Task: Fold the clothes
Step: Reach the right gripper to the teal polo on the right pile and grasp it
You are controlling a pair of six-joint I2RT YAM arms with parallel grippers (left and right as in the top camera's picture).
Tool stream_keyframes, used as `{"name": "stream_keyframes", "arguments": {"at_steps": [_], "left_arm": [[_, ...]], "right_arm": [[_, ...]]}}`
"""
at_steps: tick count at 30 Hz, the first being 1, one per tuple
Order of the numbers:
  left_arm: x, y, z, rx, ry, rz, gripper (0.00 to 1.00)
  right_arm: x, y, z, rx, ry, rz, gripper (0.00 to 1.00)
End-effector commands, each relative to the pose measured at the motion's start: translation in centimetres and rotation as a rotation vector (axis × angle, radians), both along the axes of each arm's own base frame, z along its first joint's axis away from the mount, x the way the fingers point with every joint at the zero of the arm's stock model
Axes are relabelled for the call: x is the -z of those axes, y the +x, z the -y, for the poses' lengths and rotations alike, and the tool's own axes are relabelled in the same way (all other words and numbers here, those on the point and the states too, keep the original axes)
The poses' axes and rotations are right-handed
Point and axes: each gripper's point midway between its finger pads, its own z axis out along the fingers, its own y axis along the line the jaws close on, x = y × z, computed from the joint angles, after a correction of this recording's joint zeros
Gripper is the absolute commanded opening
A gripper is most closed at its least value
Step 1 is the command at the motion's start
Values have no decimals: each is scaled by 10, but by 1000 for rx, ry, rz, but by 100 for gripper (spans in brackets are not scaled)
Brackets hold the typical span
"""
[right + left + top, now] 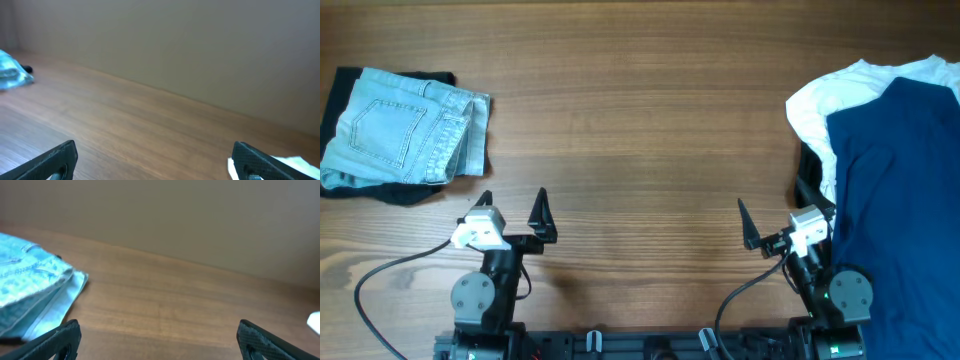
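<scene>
Your blue shirt (pixel 905 200) lies heaped along the right edge of the tabletop, its length running from the far edge to the near edge, partly over a white garment (pixel 820 100). It sits just beside the right tool (pixel 770 208), on its outer side, so that arm is nearer. The left tool (pixel 513 198) is well apart from it. Both tools stand wide open, holding nothing.

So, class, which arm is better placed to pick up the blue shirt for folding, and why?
Right. The right fingers stand open and empty just beside the blue shirt; the left fingers, also open, sit across the table by the folded jeans.
</scene>
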Motion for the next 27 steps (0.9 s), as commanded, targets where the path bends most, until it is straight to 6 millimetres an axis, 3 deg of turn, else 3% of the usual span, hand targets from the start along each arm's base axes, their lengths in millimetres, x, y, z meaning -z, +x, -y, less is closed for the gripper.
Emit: {"name": "stream_keyframes", "arguments": {"at_steps": [1, 4, 7, 11, 20, 27], "left_arm": [[-27, -3, 6, 38, -17, 81, 100], [-61, -10, 4, 32, -18, 137, 100], [-78, -14, 1, 13, -16, 134, 100], [-96, -12, -2, -2, -6, 55, 100], [-110, 26, 1, -7, 22, -329, 100], [-105, 50, 15, 62, 18, -546, 100]], "right_arm": [[-27, -7, -10, -76, 181, 11, 100], [-61, -17, -13, -115, 224, 61, 100], [-86, -23, -12, -109, 219, 80, 100], [-98, -16, -12, -97, 215, -54, 100], [-94, 49, -22, -46, 180, -621, 100], [-96, 102, -26, -25, 145, -821, 100]]}}
